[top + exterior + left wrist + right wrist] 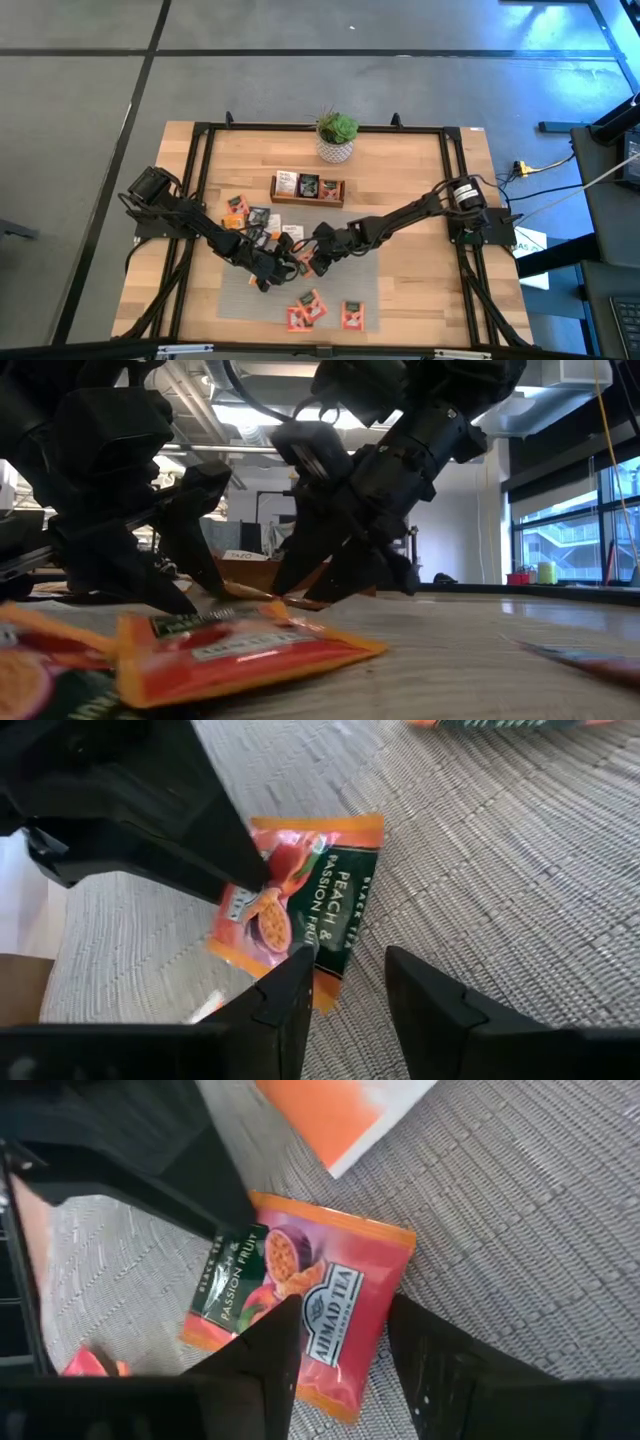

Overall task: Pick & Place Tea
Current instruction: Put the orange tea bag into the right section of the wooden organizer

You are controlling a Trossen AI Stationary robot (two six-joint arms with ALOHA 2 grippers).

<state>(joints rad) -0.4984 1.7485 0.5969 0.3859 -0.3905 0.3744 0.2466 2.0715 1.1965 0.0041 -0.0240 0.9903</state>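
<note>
Tea packets lie scattered on the grey ribbed mat (400,290) and on the wooden table (400,170), and three more sit in the wooden tray (309,188), one per compartment, just in front of the potted plant (337,135).

Packet locations, high view:
- Loose group (248,213) at the mat's far left corner, orange and dark packets close together
- Pair (306,309) at the mat's near edge, overlapping
- Single orange packet (352,315) just right of that pair

Both arms converge at the mat's centre. The left gripper (277,269) and the right gripper (312,258) stand near each other, tips pointed down toward the mat.

Left wrist view: the left gripper's fingers (290,1005) are parted by a narrow gap and hold nothing. An orange peach and passion fruit packet (300,910) lies flat on the mat just beyond them, partly covered by the other arm's finger.

Right wrist view: the right gripper's fingers (265,1355) are parted and empty, one fingertip overlapping the edge of the orange packet (320,1305). A white-and-orange packet (340,1115) lies nearby on the mat.

Low view: both grippers reach down to the mat surface, behind an orange packet (240,645) in the foreground
</note>
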